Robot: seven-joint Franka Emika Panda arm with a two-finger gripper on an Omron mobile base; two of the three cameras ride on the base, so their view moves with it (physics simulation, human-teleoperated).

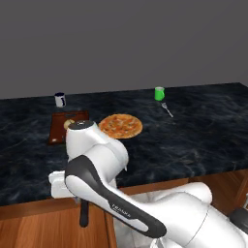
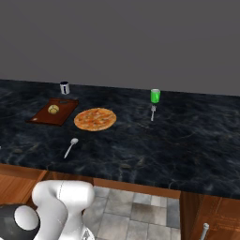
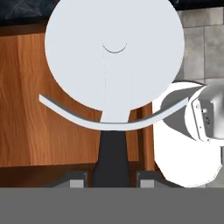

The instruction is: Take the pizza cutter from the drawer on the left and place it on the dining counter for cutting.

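I see the end effector (image 3: pixel 113 177) clamped on the dark handle of the pizza cutter (image 3: pixel 114 57), its pale wheel raised over the open wooden drawer below the table (image 1: pixel 193 140). On the table: pizza (image 1: pixel 120 126), cutting board (image 1: pixel 60 127), green cup (image 1: pixel 159 93).

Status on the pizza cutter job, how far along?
Done: the pizza cutter is picked up, its dark handle clamped in the gripper. In hand: it hangs low, above the open wooden drawer, below the dining counter. Left: lift it and set it on the counter, probably near the pizza.
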